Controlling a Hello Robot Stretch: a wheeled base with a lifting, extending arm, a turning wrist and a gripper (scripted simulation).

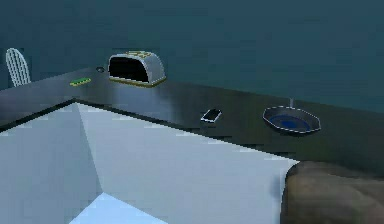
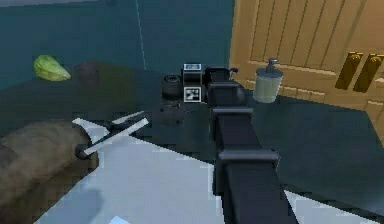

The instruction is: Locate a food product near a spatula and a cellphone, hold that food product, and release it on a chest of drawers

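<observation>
Where the spatula (image 2: 112,133) lies, a brown loaf (image 2: 40,160) sits just beside it

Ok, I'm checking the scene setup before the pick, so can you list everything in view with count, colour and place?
counter: one, dark, across both views
toaster: one, dark with pale trim, forward view's upper left
flat item: one, green, left of the toaster
ribbed object: one, white, forward view's left edge
cellphone: one, black with pale edge, mid-counter
pan: one, dark blue, right of the cellphone
loaf: one, brown, arm side view's lower left
spatula: one, pale with dark handle, beside the loaf
leafy lump: one, green, arm side view's upper left
bottle: one, pale cream, before the door
door: one, light wood, arm side view's upper right
arm: one, dark
gripper: one, dark; cannot tell whether it holds anything
</observation>
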